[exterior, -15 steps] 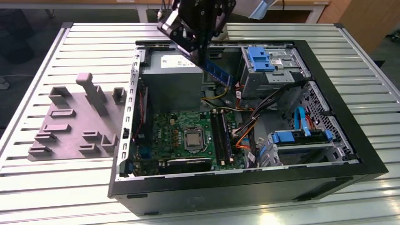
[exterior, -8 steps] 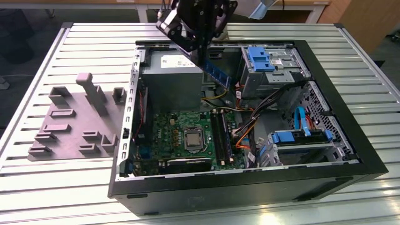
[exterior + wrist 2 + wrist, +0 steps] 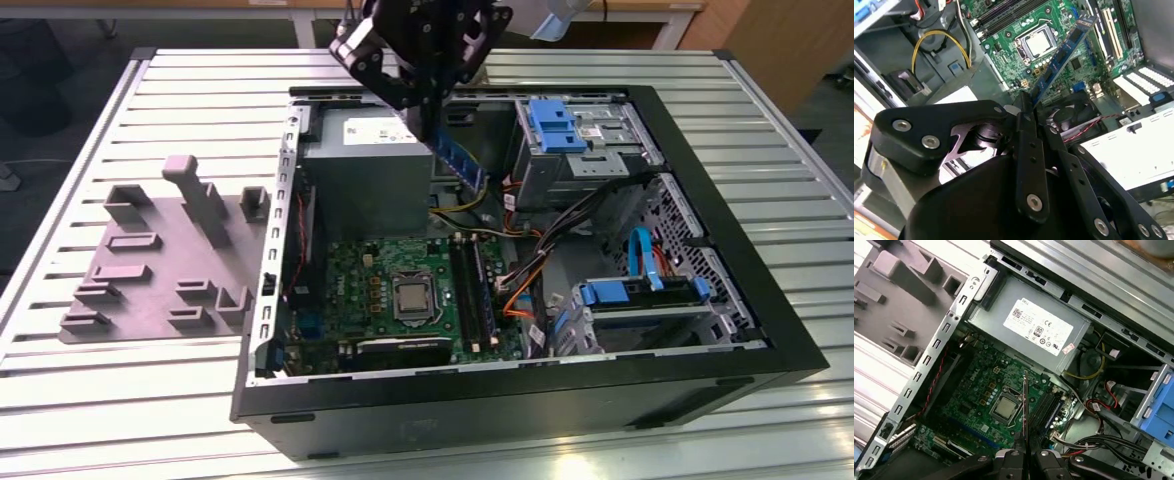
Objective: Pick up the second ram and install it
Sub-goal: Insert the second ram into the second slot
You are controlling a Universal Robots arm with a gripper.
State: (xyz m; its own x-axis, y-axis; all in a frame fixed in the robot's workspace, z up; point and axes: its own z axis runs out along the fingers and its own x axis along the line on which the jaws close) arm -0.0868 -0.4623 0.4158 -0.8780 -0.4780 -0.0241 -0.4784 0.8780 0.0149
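1. The gripper (image 3: 430,118) is clamped narrow on the second ram (image 3: 458,160), holding it by 1 end so that the free length hangs slanted in the air inside the open computer case (image 3: 534,385). In the exterior view it hangs beside the grey power supply (image 3: 363,165), near the case's far wall, above the motherboard (image 3: 400,295) and touching nothing.

2. In the second wrist view the stick (image 3: 1064,52) juts out from between the fingers (image 3: 1026,145) as a blue board with black chips. Held at 1 end, it could pivot in the grip if its far end catches anything.

3. The memory slots (image 3: 470,290) lie along the motherboard's edge nearest the cables (image 3: 587,235), beside the processor socket (image 3: 411,297). The stick is slanted, not level with them. I judge that coming down like this would land 1 corner first and jam or scrape the slot.

4. The orange and black cables crowd the slots' side of the board. A low pass could snag them on the stick or the fingers.

5. In the first wrist view the stick (image 3: 1025,405) shows edge-on over the board. I cannot tell whether its notch faces the right way. If reversed, pressing down would strain the board.
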